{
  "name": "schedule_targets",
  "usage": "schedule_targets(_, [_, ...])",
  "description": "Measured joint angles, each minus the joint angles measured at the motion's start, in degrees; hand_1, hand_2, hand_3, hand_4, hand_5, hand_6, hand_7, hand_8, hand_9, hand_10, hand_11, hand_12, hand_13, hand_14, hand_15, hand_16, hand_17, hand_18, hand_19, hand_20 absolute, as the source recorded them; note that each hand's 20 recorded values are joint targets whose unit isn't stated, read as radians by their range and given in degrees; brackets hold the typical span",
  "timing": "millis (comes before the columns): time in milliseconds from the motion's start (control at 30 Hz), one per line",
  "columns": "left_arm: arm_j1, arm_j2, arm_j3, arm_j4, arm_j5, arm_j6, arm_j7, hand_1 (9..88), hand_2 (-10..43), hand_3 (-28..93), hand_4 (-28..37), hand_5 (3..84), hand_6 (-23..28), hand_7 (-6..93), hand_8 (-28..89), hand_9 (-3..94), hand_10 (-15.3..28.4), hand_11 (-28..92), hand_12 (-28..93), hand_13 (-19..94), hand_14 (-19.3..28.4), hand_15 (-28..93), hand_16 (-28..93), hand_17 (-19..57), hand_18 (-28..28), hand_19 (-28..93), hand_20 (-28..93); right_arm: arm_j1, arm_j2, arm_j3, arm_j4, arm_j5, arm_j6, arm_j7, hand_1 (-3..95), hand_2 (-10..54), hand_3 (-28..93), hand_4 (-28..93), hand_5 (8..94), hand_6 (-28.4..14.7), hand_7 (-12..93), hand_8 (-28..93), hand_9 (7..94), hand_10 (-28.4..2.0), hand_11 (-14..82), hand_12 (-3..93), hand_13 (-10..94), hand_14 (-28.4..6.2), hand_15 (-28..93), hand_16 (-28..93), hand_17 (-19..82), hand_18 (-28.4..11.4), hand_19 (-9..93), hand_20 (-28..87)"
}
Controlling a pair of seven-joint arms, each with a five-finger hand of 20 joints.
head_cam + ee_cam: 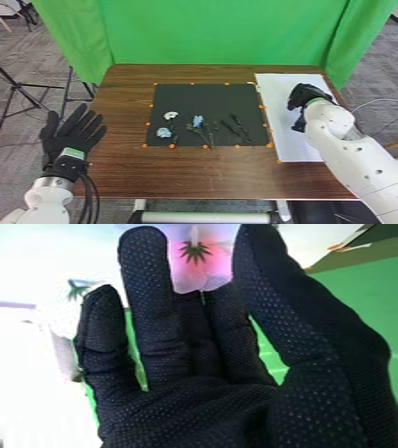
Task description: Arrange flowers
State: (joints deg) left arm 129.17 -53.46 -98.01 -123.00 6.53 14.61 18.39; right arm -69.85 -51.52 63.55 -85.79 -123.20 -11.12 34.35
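Flowers (198, 120) lay on the nearer half of the black mat (209, 97), which rested on the brown tabletop (178, 172); a white bloom (171, 115) lay above a light-blue bloom (163, 132) near the mat's left side, and dark stems (235, 127) lay to the right of them. Orange markers (147, 123) ran around the mat; a long white sheet (275, 92) lay along its right side.

The right hand (308, 96) was over that sheet, and with its forearm it covered much of the sheet's right part; in the wrist view the right hand (204, 409) was closing, its fingers partly curled and the palm gloved. A pinkish flower (197, 261) showed between its raised fingers, and a pale flower (75, 299) beside them; the light there was harsh, so it was hard to say whether the glove touched either one.

The left hand (73, 132) was at the tabletop's left edge, open with fingers spread, well apart from the blooms; a dark tripod (16, 87) stood on the grey carpet (27, 57) beyond it, and a green curtain (204, 35) hung behind the far edge.
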Motion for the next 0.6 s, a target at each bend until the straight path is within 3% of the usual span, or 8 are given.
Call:
schedule_targets(133, [0.0, -0.08, 0.02, 0.00, 0.01, -0.07, 0.00, 25.9, 12.1, 68, -28.3, 33.8, 6.4, 14.8, -10, 27.3, 13.9, 21, 11, 16, 13.5, 32, -7, -6.3, 12.0, 26, 9, -0.6, 0.0, -0.7, 0.4, -0.1, 5.1, -0.1, 57.5, -4.2, 65, -28, 68.4, 0.4, 31, -4, 79.0, -8.1, 11.1, 28.7, 67, -7.1, 47, 36, 33, -20.3, 80, 37])
schedule_targets(233, [0.0, -0.12, 0.02, 0.00, 0.01, -0.08, 0.00, 25.9, 12.1, 68, -28.3, 33.8, 6.4, 14.8, -10, 27.3, 13.8, 21, 11, 17, 13.5, 32, -7, -6.3, 12.0, 26, 9, -1.1, 0.1, -1.1, 0.4, -0.5, 7.2, -0.3, 59.7, -3.9, 64, -28, 70.7, 0.6, 32, -2, 82.6, -7.9, 10.4, 35.2, 69, -6.3, 46, 38, 34, -19.3, 79, 36])
schedule_targets(433, [0.0, -0.25, -0.04, 0.00, 0.04, -0.13, -0.32, 25.9, 12.0, 68, -28.3, 33.8, 6.5, 14.8, -10, 27.4, 13.9, 21, 11, 17, 13.7, 32, -7, -6.3, 12.0, 27, 9, -2.5, 0.4, -1.6, 0.0, -2.6, 9.4, -1.3, 62.8, -4.4, 62, -28, 72.4, 0.3, 32, 0, 84.5, -7.8, 10.7, 41.0, 70, -6.5, 45, 41, 36, -17.4, 77, 35])
schedule_targets(600, [0.0, -0.32, -0.18, 0.00, 0.09, -0.17, -0.74, 25.9, 12.0, 68, -28.3, 33.8, 6.5, 14.8, -10, 27.5, 13.8, 21, 11, 17, 13.7, 33, -7, -6.3, 12.0, 27, 9, -5.9, 1.2, 0.2, -4.5, -4.0, 10.0, -1.7, 61.8, -4.9, 64, -28, 72.8, 0.0, 32, 0, 84.9, -7.9, 10.3, 41.5, 70, -6.6, 44, 42, 37, -17.4, 76, 35])
